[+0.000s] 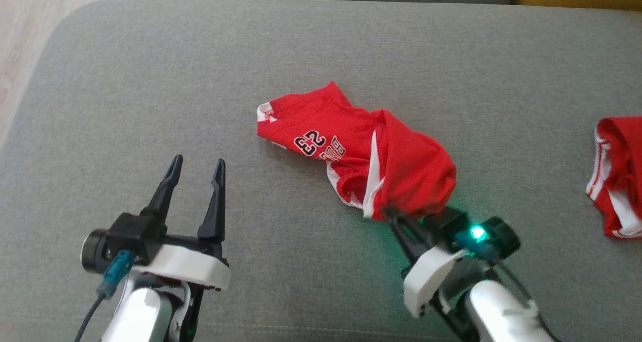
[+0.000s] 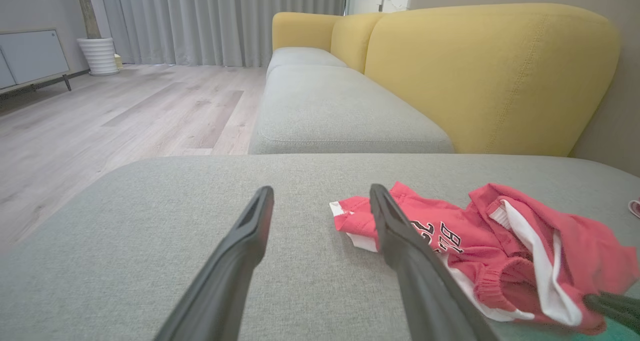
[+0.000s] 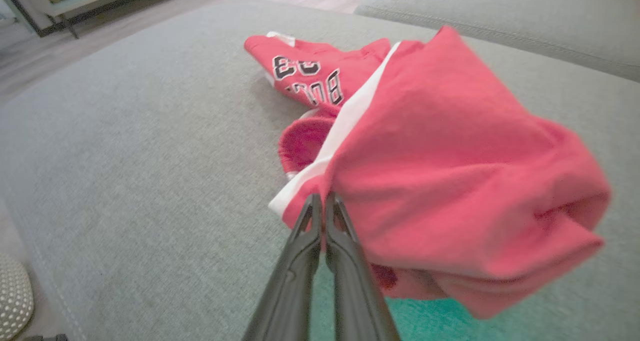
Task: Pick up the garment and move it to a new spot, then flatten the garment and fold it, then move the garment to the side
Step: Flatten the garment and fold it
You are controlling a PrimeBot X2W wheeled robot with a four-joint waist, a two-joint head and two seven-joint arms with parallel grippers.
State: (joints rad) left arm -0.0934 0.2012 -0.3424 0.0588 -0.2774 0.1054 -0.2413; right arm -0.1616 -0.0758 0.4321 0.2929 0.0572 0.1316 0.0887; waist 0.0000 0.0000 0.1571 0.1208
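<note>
Where tapered right fingers (image 3: 300, 266) pinch it, the soft red garment (image 1: 361, 151) bunches.

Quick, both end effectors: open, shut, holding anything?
Left end effector: open, empty, above the grey cushion.
Right end effector: shut on the edge of the red sports garment.

The red sports garment (image 1: 351, 146) is soft matt knit cloth with white trim. The grey sofa cushion (image 1: 150, 81) is coarse woven fabric. The fingers (image 1: 216, 196) look matt black plastic.
</note>
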